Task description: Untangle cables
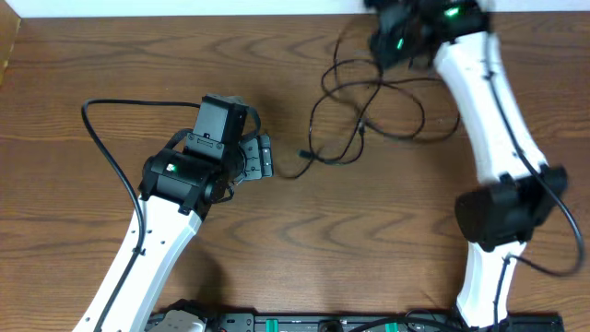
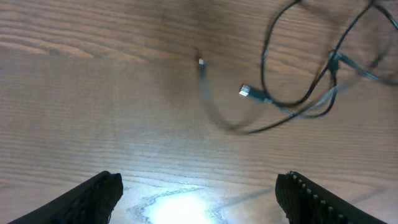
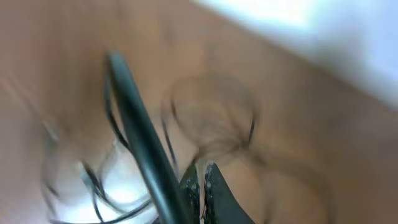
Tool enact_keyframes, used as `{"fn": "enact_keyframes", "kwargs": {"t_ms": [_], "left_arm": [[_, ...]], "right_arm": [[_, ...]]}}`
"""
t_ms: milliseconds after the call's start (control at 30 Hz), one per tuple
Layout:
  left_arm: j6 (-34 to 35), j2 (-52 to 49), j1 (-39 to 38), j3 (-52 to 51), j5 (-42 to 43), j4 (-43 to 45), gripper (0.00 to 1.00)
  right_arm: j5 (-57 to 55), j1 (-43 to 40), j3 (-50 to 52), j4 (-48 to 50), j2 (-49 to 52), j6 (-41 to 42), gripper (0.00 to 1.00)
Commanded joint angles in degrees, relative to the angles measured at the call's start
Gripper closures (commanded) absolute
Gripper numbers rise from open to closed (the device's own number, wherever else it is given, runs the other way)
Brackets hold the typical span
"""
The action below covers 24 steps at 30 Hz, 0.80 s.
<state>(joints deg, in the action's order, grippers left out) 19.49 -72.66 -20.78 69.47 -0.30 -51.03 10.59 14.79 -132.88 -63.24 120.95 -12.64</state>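
Progress: little is done, on the evidence; the cables (image 1: 369,101) lie as one knot of overlapping loops in the upper centre of the overhead view, on the table (image 1: 304,240); the strands cross one another at several points and no cord lies apart from the other. One loose tail runs out to the lower left of the knot and ends in a small plug (image 2: 244,91); a second plug end (image 2: 200,61) lies just to its upper left in the left wrist view, blurred. Separation of the two cords is judged to be wholly outstanding.

Right arm: reaches from the lower right of the overhead frame up to the upper right; the right gripper (image 1: 392,41) sits at the upper edge of the knot; its jaws are closed together, seen at the bottom centre of the right wrist view; that view is heavily blurred, so whether a strand is pinched between them cannot be confirmed. A dark strand crosses close before the lens.

Left arm: extends from the lower left toward the centre; the left gripper (image 1: 265,157) points right, near the loose tail but apart from it; its fingers (image 2: 99,196) stand wide apart at the bottom corners of the left wrist view, with bare table between them and nothing held.
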Motion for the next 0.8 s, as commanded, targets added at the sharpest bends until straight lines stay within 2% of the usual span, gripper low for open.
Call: {"fn": "enact_keyframes", "kwargs": {"t_ms": [0,67,200,367,533,767], "left_arm": [[-0.4,-0.3,0.2,0.0,-0.1,-0.1,0.16],[-0.4,-0.3,0.2,0.0,-0.1,-0.1,0.16],[-0.4,-0.3,0.2,0.0,-0.1,0.0,0.16],[-0.4,-0.3,0.2,0.0,-0.1,-0.1,0.16],[-0.4,-0.3,0.2,0.0,-0.1,0.0,0.16],[-1.5,-0.3,0.2,-0.2,-0.1,1.7,0.16]], "right_arm": [[0.0,-0.7,-14.9,-0.3,-7.8,2.4,0.99],[-0.5,-1.9,-22.6,0.6,-10.0,4.0,0.99],[-2.3,-4.9,-28.9,2.7,-13.8,7.6,0.99],[-3.5,-11.9,-29.2,8.7,-19.3,9.4,0.99],[-9.6,-20.1,-29.2,12.6,-21.3,13.9,0.99],[-14.7,-30.6,-29.2,15.8,-23.0,24.3,0.99]]}}
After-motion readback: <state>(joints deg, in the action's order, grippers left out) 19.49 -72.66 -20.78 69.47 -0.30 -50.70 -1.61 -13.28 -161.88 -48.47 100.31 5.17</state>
